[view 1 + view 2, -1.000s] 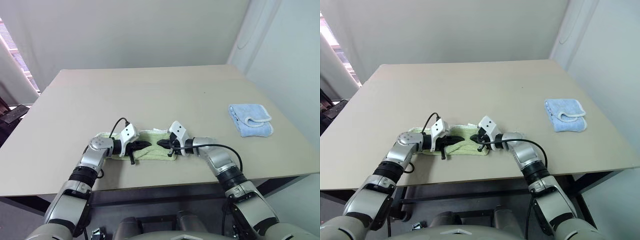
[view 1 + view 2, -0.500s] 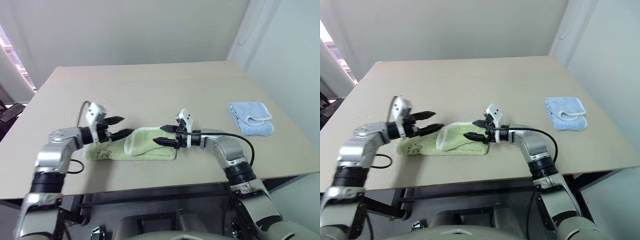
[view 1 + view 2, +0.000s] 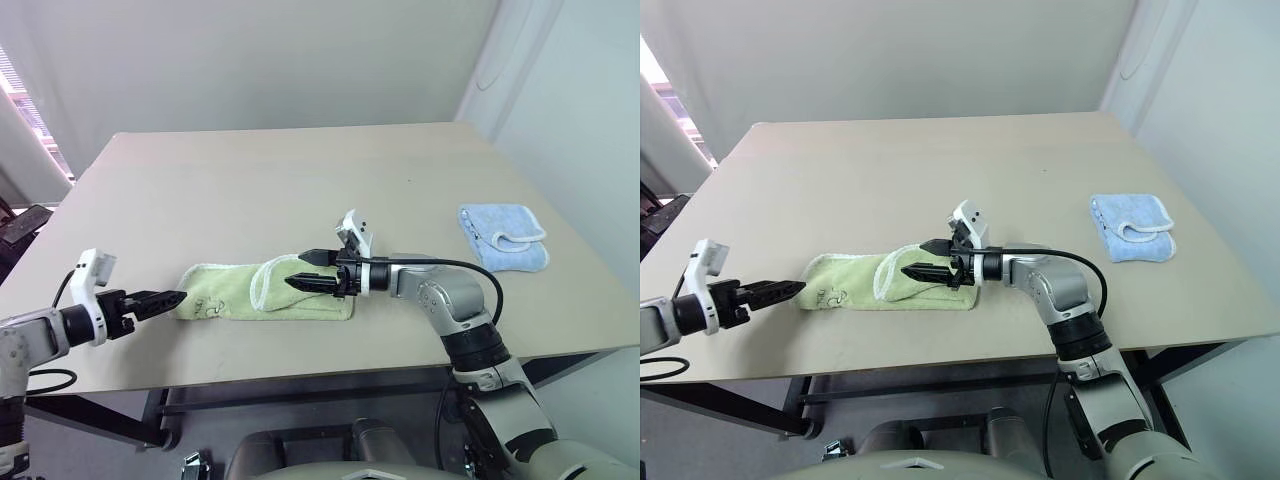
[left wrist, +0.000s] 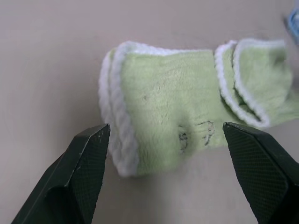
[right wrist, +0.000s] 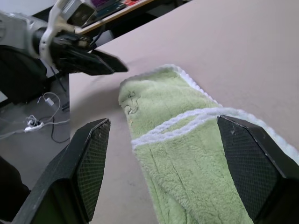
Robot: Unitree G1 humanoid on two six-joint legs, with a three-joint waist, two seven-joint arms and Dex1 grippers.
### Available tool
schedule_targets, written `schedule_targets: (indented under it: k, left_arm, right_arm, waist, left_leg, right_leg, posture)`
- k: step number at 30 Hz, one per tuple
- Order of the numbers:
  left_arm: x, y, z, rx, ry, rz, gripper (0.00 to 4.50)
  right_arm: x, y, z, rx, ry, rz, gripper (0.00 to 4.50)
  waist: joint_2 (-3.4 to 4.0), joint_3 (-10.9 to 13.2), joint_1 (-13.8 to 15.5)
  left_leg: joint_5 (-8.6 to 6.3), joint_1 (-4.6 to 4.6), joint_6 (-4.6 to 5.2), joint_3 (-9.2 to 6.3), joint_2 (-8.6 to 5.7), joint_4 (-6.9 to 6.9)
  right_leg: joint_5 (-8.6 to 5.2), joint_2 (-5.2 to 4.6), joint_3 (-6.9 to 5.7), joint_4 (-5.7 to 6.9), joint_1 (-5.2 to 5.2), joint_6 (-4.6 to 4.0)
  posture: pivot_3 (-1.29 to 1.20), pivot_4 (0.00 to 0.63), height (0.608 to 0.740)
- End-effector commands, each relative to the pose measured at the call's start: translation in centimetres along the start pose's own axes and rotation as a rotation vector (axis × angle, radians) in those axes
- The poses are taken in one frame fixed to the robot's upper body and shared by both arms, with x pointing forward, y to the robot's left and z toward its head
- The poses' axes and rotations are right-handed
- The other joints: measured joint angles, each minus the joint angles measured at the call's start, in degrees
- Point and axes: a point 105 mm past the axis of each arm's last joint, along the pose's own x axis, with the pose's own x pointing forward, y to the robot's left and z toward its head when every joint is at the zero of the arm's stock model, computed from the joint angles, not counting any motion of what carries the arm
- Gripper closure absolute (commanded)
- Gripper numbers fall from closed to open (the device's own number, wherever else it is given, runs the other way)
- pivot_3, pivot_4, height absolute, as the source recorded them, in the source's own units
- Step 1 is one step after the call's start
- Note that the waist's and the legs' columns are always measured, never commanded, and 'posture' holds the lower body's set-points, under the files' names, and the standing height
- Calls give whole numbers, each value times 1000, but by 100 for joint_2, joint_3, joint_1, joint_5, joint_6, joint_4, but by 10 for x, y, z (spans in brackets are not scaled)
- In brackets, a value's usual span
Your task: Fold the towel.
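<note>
The towel [image 3: 265,293] is laid on the table [image 3: 300,180], between the left gripper [image 3: 160,298] and the right gripper [image 3: 305,270]. The cloth [image 3: 502,238] is set well to the right of the right gripper.

A bare test room or lab, not a home: 1 plain beige table [image 3: 300,180] stands on dark metal legs against blank pale walls [image 3: 250,60], with a window's blinds [image 3: 12,75] at the left edge. Loose cables [image 5: 35,123] trail over the grey floor below (another desk beyond the table, no decoration in sight).
</note>
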Motion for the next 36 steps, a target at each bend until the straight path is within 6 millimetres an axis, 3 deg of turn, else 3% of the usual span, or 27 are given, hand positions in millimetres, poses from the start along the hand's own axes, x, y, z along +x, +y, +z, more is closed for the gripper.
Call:
schedule_targets:
  k: [1,14,23,27,36]
  left_arm:
    - [-11,-4,3,-74,-36,-14,427]
    - [-3,-3,-24,-270,-57,-33,427]
    - [11,13,-19,-367,-151,-8,427]
    - [22,11,-27,-384,-128,-29,427]
    - [43,14,-12,-423,-173,-64,427]
  right_arm:
    - [7,8,13,-3,-36,27,685]
    - [14,2,12,6,-49,-17,685]
    - [13,-3,7,-14,-43,-63,685]
    - [11,-6,7,-12,-48,-86,685]
    - [6,-13,8,-21,-49,-131,685]
  waist:
    - [0,0,3]
    - [-7,-5,7]
    - [-3,-4,13]
    - [3,-4,16]
    - [9,-2,30]
  left_leg:
    - [0,0,0,0,0,-2]
    - [-1,0,-2,0,-2,-2]
    - [-1,2,-3,-1,-3,-3]
    - [-1,3,-3,-1,-3,-3]
    - [-1,9,-4,-4,-10,0]
  right_leg:
    - [-1,1,0,0,-1,-1]
    - [-1,-10,1,0,-3,-5]
    - [0,-9,1,0,-4,-9]
    - [2,-8,-1,1,-2,-11]
    - [8,-15,-16,1,-8,-19]
  posture:
    - [0,0,729]
    - [0,0,729]
    - [0,0,729]
    - [0,0,729]
    - [0,0,729]
